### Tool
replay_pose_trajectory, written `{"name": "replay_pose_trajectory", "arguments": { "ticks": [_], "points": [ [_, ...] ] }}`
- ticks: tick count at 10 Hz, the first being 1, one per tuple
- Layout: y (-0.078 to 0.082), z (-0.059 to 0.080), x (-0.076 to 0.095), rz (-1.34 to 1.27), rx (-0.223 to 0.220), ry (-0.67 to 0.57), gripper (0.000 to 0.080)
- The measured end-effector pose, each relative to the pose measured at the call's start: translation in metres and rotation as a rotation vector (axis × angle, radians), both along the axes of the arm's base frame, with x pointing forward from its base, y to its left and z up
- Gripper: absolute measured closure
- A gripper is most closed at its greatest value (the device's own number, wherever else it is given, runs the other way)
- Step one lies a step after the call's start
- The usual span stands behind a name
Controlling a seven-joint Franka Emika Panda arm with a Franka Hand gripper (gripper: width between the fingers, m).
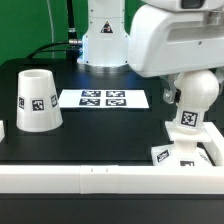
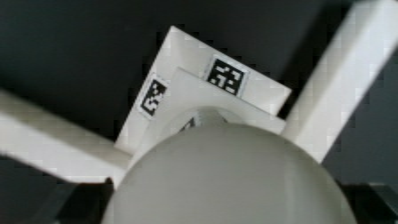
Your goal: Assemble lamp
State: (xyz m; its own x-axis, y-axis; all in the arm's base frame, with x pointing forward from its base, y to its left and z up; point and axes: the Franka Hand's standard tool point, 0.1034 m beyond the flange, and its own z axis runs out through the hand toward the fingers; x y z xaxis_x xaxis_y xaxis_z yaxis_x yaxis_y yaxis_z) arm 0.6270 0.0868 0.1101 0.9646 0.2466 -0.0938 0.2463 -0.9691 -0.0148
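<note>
The round bulb [image 1: 197, 92] stands upright with its tagged neck [image 1: 188, 120] down on the flat square base [image 1: 183, 153], at the front of the exterior view's right. My gripper [image 1: 195, 88] comes down from the big white arm and closes around the bulb's dome; its fingers are mostly hidden. In the wrist view the bulb's dome [image 2: 222, 175] fills the near part, and the tagged base [image 2: 205, 85] lies beyond it, seen at a tilt. The tapered shade [image 1: 36, 98] stands mouth down, apart, at the exterior view's left.
The marker board [image 1: 103, 98] lies flat in the middle of the black table. A white rail [image 1: 100, 178] runs along the front edge and meets a side rail [image 1: 214, 150] close to the base. The robot's pedestal [image 1: 103, 40] stands at the back.
</note>
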Motion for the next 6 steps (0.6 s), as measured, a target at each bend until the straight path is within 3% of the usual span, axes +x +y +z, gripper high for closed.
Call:
{"name": "replay_pose_trajectory", "arguments": {
  "ticks": [3,6],
  "points": [
    [0.0068,-0.0008,-0.0008,-0.300,0.027,0.012,0.0222],
    [0.0089,0.0000,0.0002,-0.513,0.019,0.017,0.0222]
  ]
}}
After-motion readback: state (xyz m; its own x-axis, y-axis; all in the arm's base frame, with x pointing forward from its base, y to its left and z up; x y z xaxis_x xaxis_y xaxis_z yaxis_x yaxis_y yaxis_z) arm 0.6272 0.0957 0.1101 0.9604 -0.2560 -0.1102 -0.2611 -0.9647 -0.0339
